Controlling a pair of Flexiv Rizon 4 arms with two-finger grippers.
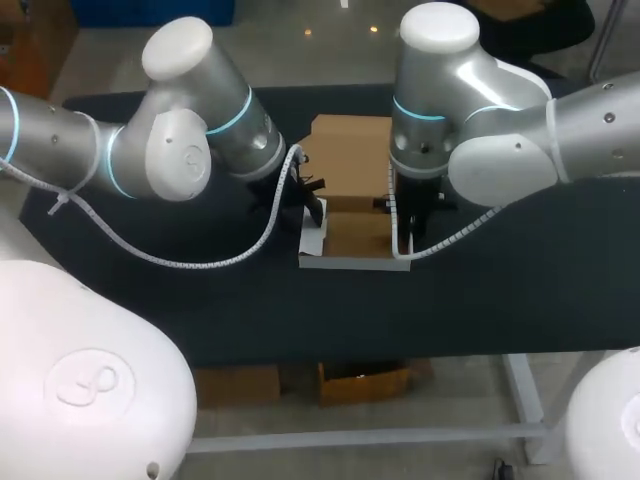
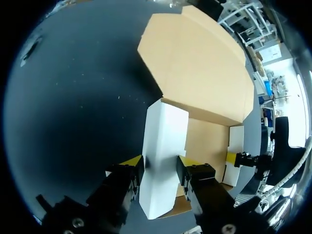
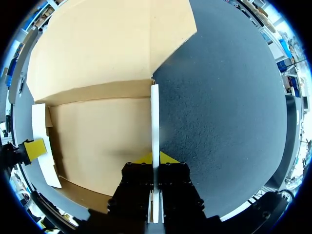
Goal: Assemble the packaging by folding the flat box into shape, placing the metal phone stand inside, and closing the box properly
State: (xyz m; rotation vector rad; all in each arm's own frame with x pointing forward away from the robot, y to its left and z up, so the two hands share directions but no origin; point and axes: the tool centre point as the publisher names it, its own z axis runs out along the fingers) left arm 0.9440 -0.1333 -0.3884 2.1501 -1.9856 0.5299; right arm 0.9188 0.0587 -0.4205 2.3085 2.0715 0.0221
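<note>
Straddling the upright white left flap (image 2: 163, 141) of the box (image 1: 352, 200), the left gripper (image 2: 160, 168) is part open, while the right gripper (image 3: 155, 158) is clamped nearly closed on the thin right flap (image 3: 154, 112). The box sits on the dark table (image 1: 520, 285), its long axis running away from the robot, with its lid (image 1: 348, 150) lying flat toward the far edge.

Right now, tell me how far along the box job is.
Partly folded. Done: the box base lies flat with both side flaps raised. In hand: the left gripper is part open around the left side flap, the right gripper shut on the right side flap. Left: the lid lies open and flat, the box is empty, no phone stand in view.
</note>
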